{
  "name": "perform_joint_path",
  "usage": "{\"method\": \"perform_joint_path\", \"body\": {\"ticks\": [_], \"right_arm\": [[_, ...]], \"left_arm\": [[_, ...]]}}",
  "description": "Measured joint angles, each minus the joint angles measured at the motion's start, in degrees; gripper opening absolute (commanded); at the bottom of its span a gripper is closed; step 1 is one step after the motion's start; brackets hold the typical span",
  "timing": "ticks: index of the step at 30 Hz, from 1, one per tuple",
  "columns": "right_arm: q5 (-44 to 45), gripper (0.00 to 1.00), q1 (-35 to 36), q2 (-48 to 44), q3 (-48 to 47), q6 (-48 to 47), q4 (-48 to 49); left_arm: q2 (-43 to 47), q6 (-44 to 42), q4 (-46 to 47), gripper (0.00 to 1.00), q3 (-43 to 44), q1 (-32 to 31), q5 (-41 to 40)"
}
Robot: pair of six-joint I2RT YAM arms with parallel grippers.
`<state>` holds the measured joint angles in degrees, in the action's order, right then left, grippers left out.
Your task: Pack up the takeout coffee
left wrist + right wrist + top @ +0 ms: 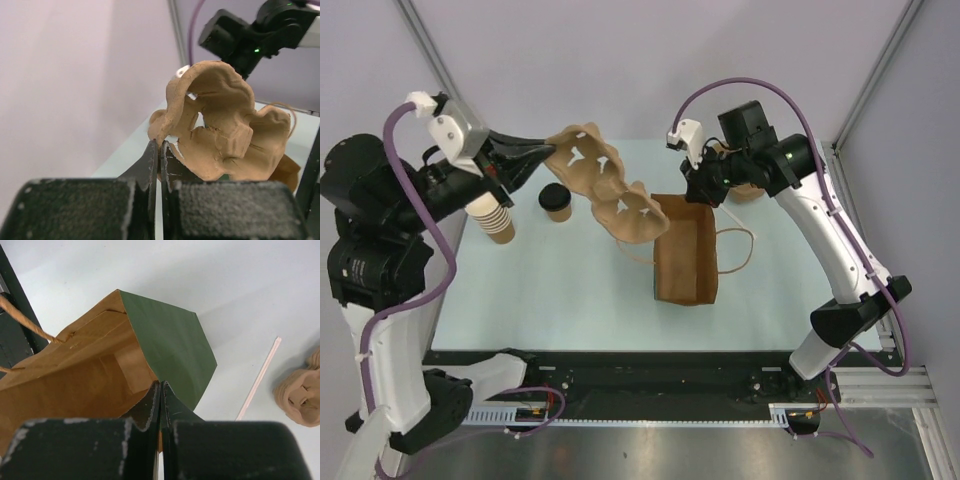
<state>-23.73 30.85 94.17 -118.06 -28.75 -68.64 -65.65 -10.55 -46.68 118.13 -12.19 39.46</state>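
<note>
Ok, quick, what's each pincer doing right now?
Left pincer: closed on the pulp cup carrier.
Right pincer: closed on the paper bag, at its rim.

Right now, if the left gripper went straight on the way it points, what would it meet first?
The left gripper is shut on the pulp cup carrier, so that leads; the open paper bag is lower down, out of its line.

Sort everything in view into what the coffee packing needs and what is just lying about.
For the job: takeout coffee; paper bag, pinched by right tool; cup carrier, pinched by left tool.
Lying about: stack of lidless cups; straw; second carrier.
</note>
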Motion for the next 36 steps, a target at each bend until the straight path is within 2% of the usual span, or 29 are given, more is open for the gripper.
{"method": "perform_joint_path", "body": {"ticks": [5,9,12,15,20,25,36], "right_arm": [[1.18,0.00,0.76,-0.02,0.74,2.25,1.46],[2.19,0.00,0.76,-0.11,0.74,3.32,1.88],[2.43,0.00,0.79,-0.22,0.76,3.76,2.10],[2.43,0.00,0.79,-0.31,0.76,3.96,2.14],[2.23,0.00,0.79,-0.33,0.76,4.35,2.14],[1.70,0.00,0.72,-0.33,0.76,4.63,2.14],[-0.46,0.00,-0.24,-0.33,0.76,4.74,2.14]], "left_arm": [[-1.62,-3.41,1.05,0.00,-0.90,-19.06,-13.97],[-4.66,-9.25,1.38,0.00,0.39,-31.52,-26.25],[-5.11,-14.51,4.13,0.00,-5.01,-40.50,-35.15],[-4.98,-19.32,5.18,0.00,-10.71,-46.53,-41.79],[-4.13,-26.08,10.10,0.00,-18.03,-50.90,-50.69],[-2.75,-31.21,16.06,0.00,-25.66,-54.31,-56.17],[-2.67,-34.58,21.38,0.00,-33.48,-56.59,-60.22]]}}
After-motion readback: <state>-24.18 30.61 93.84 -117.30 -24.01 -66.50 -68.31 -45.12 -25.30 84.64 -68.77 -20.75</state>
